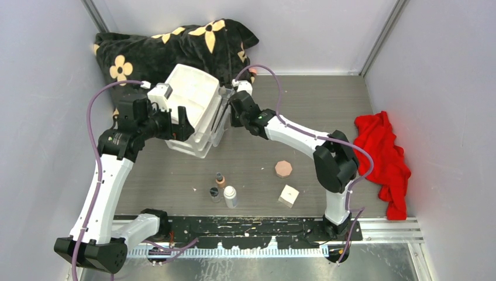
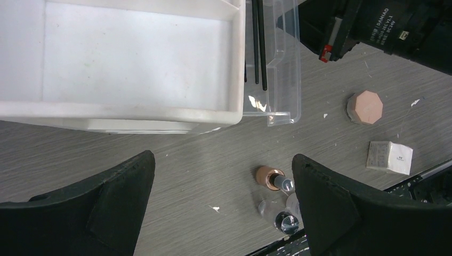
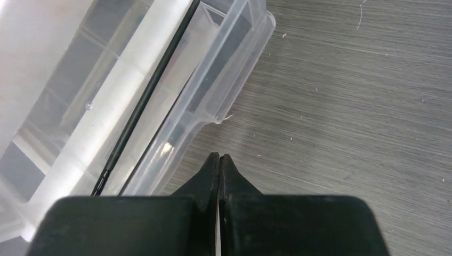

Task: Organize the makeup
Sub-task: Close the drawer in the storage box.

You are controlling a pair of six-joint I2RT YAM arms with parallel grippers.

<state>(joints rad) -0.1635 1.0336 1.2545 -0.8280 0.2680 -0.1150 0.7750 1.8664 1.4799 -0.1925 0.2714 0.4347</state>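
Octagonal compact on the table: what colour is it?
The octagonal compact is a matte pinkish brown, seen most clearly in the left wrist view.

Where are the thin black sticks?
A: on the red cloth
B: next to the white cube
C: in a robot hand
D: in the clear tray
D: the black sticks lie side by side inside the clear tray, as both wrist views show.
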